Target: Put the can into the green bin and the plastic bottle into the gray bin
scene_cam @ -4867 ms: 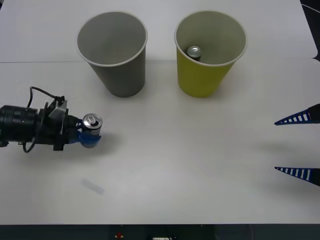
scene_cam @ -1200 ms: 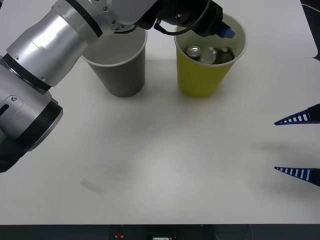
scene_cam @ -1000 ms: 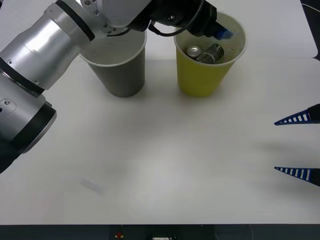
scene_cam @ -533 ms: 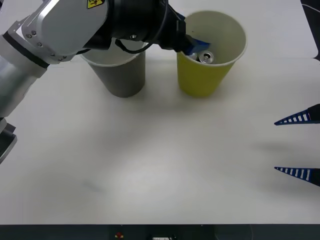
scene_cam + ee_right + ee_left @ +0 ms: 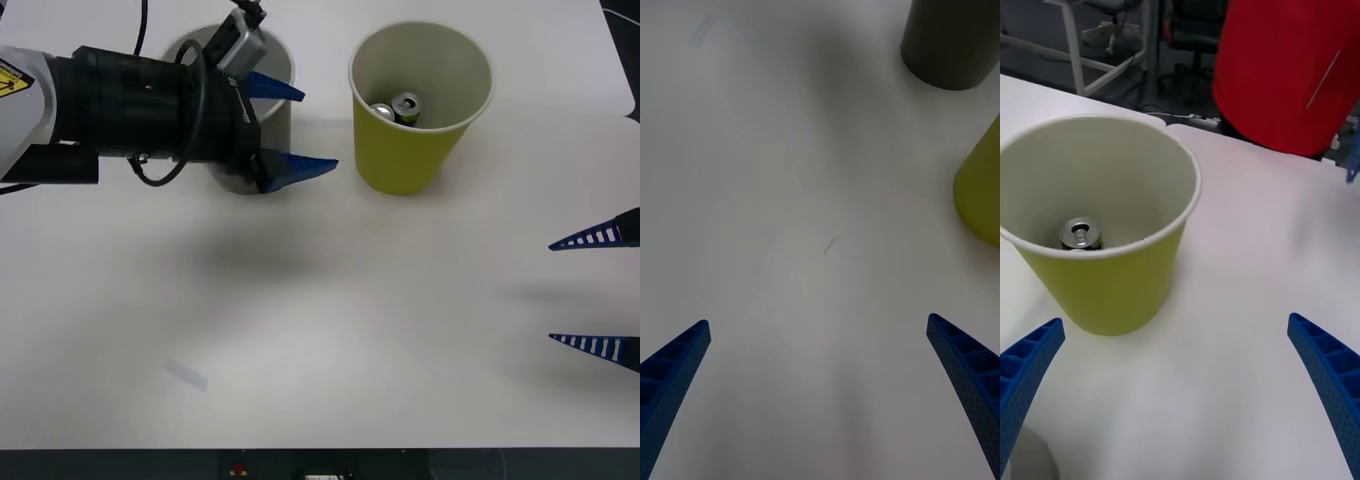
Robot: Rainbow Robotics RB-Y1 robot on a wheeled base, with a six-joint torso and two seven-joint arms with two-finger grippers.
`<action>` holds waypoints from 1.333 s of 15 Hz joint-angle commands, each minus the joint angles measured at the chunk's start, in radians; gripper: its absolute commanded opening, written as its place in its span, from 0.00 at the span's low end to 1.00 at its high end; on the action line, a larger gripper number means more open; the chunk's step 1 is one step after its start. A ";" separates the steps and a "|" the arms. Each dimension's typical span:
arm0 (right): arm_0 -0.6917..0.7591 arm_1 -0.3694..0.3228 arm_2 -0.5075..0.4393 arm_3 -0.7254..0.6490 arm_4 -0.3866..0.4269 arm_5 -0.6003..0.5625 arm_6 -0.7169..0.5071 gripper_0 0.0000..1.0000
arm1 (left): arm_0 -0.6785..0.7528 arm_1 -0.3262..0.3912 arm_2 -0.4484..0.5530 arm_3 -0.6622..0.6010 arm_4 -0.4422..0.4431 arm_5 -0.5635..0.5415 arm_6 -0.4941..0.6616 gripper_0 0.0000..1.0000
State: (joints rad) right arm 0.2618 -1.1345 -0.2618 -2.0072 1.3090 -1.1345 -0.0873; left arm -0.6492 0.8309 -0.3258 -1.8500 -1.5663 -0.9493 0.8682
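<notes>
Left gripper (image 5: 300,128) held level above the table (image 5: 330,330), fingers spread and empty, tips pointing toward the green bin (image 5: 410,150) just beyond. Its arm hides most of the gray bin (image 5: 282,100). The can (image 5: 406,106) now lies inside the green bin; half a second ago the fingers reached over its rim. Right gripper (image 5: 598,290) parked well apart, spread

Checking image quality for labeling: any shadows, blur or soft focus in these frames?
Front view: a soft shadow lies on the table beneath the left gripper. Left wrist view: the green bin is sharp, the room behind soft. Right wrist view: a diffuse shadow near the gray bin.
</notes>
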 commanded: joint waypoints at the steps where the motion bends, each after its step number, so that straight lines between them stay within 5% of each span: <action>1: 0.000 0.000 0.000 0.000 0.000 0.000 0.000 1.00 | 0.118 0.066 0.050 -0.046 0.094 0.000 -0.141 1.00; 7: 0.000 0.000 0.000 0.000 0.000 0.000 0.000 1.00 | 0.322 0.192 0.120 -0.049 0.305 -0.008 -0.488 1.00; 15: 0.000 0.000 0.000 0.000 0.000 0.000 0.000 1.00 | 0.485 0.198 0.372 0.095 0.394 -0.402 -0.801 1.00; 20: 0.000 0.000 0.000 0.000 0.000 0.000 0.000 1.00 | 0.585 0.218 0.465 0.127 0.413 -0.479 -0.911 1.00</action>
State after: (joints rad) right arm 0.2618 -1.1345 -0.2618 -2.0071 1.3090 -1.1345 -0.0872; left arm -0.0829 1.0433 0.1267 -1.7164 -1.1536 -1.4274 -0.0380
